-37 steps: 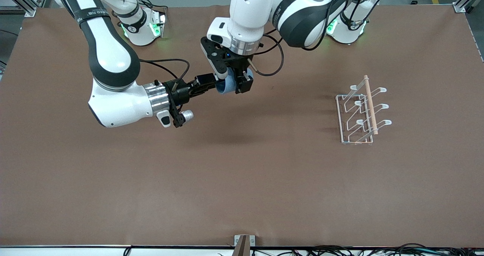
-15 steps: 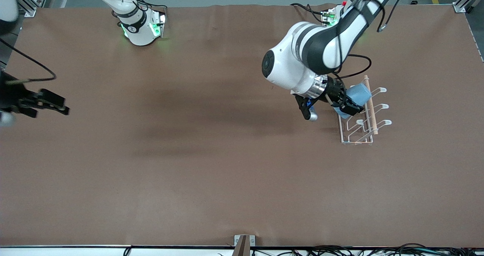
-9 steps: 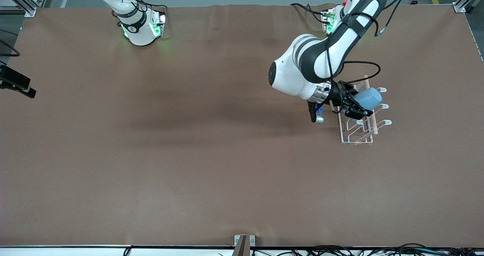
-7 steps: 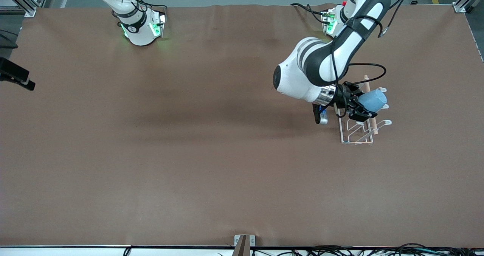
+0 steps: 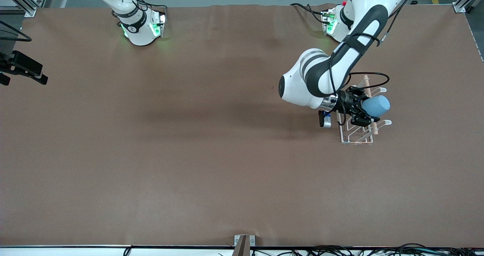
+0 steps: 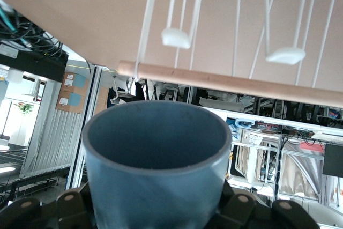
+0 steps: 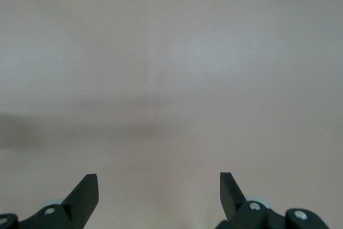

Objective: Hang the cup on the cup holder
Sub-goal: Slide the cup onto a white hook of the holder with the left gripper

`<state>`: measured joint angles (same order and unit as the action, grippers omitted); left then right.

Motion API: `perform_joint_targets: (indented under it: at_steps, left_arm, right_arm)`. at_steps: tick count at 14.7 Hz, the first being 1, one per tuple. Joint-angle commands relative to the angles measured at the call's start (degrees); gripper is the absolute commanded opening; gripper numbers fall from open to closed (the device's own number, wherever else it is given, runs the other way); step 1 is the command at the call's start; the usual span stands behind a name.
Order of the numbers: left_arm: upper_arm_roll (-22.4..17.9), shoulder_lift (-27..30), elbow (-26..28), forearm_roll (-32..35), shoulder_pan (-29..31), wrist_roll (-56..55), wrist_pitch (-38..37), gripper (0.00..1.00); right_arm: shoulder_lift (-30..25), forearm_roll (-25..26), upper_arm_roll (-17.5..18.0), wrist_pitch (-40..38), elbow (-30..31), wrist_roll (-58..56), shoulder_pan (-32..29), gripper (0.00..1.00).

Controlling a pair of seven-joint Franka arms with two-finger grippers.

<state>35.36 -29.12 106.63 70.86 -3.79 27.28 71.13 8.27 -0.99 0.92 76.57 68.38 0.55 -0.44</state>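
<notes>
The light-blue cup point(image 5: 377, 105) is held upside down in my left gripper point(image 5: 366, 110), which is shut on it. It hangs over the middle prongs of the white wire cup holder point(image 5: 349, 135), just above the wooden rod point(image 5: 373, 124). In the left wrist view the cup's open mouth point(image 6: 155, 132) faces the rod point(image 6: 230, 82) and two white prong tips point(image 6: 177, 37); the fingers are mostly hidden by the cup. My right gripper point(image 5: 23, 67) waits open and empty at the right arm's end of the table; its fingertips point(image 7: 86, 192) show over bare brown cloth.
The brown table cloth point(image 5: 211, 142) is bare apart from the cup holder. The arm bases point(image 5: 141, 25) stand along the table's edge farthest from the front camera. A small bracket point(image 5: 244, 242) sits at the nearest edge.
My left gripper carried the cup from well left of the rack to over the middle prongs, turning it. My right gripper drew back to the table's end and shifted slightly.
</notes>
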Motion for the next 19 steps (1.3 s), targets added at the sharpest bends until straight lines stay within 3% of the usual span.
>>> perform_joint_targets:
  at_steps: [1, 15, 19]
  left_arm:
    - [0.1, -2.4, 0.0, 4.4, 0.1, 1.4, -2.7, 0.54]
    - [-1.2, -9.1, -1.8, 8.1, -0.3, -3.8, -4.1, 0.55]
    - [-1.2, -10.9, -2.1, 9.2, -0.2, -7.6, -4.1, 0.64]
  right_arm:
    - [-0.6, 0.8, 0.2, 0.0, 0.1, 1.0, 0.0, 1.00]
    - [-0.5, 0.6, 0.1, -0.4, 0.2, 1.6, -0.1, 1.00]
    - [-0.7, 0.4, 0.3, -0.8, 0.2, 1.6, 0.2, 1.00]
